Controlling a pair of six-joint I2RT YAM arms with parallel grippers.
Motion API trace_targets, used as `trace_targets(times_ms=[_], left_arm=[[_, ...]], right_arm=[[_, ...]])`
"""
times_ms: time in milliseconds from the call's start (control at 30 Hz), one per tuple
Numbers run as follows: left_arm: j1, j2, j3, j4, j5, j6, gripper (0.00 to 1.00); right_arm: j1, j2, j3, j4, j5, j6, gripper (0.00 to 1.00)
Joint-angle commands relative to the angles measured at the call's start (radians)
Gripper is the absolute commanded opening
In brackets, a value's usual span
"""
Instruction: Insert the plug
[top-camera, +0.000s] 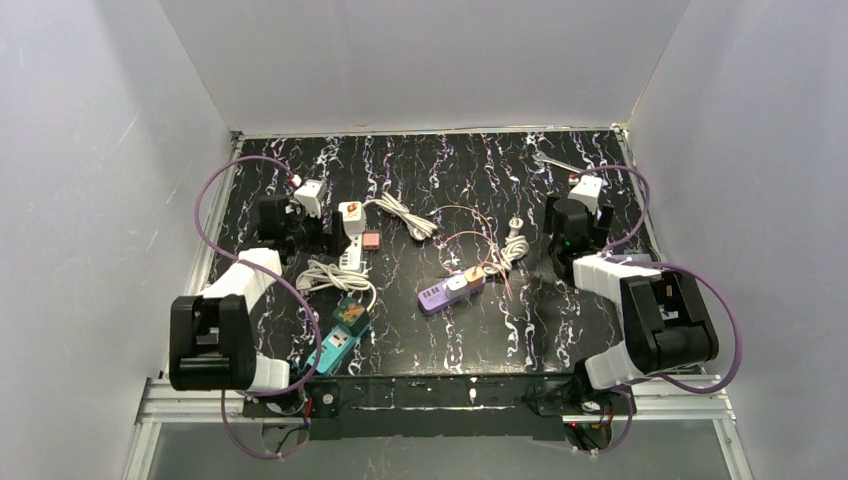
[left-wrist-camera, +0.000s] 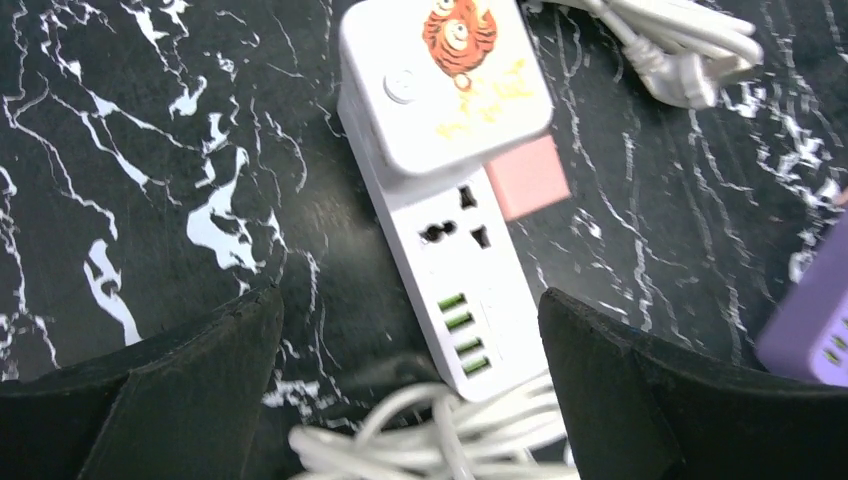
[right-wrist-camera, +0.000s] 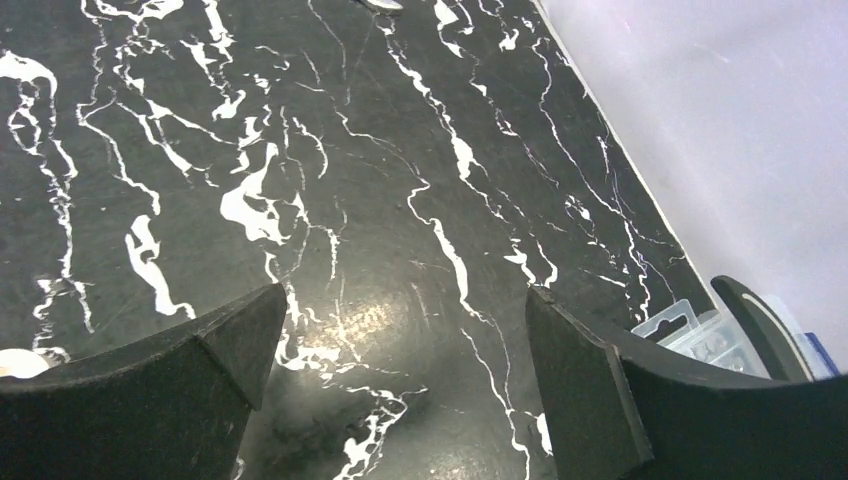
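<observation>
Three walls (top-camera: 90, 200) are boxing the desk (top-camera: 560, 330), leaving free room mostly mid-desk. White power strip (left-wrist-camera: 455, 270) is lying under the left claw (left-wrist-camera: 408, 310), which is gaping wide, gripping nothing; right claw (right-wrist-camera: 405, 300) is gaping likewise over bare desk by the side wall, probably parking clear. Tiger-sticker plug (left-wrist-camera: 445, 85) is sitting on the strip's far end, looking seated.

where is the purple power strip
In the top view the purple power strip lies near the middle of the table, right of the white power strip.
</observation>
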Motion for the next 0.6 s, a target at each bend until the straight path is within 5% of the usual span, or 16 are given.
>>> trace_targets(times_ms=[0, 300, 400, 533, 567], left_arm=[[0.001, 0.065, -0.119, 0.307, -0.055, 0.016, 0.98], [0.042, 0.113, -0.228, 0.597, -0.099, -0.006, 0.98], [0.057, 0.081, -0.355, 0.794, -0.124, -0.044, 0.98], [0.060, 0.139, -0.502, 1.141, -0.122, -0.052, 0.98], [0.061, 0.115, -0.480, 1.049, -0.127, -0.040, 0.98]], right_arm=[[-0.049, 0.015, -0.121, 0.243, -0.041, -0.010, 0.98], [-0.095, 0.102, -0.239, 0.498, -0.151, -0.007, 0.98], [-0.096, 0.132, -0.358, 0.761, -0.255, -0.055, 0.98], [-0.090, 0.133, -0.323, 0.680, -0.362, -0.109, 0.98], [-0.099, 0.141, -0.318, 0.684, -0.384, -0.110, 0.98]])
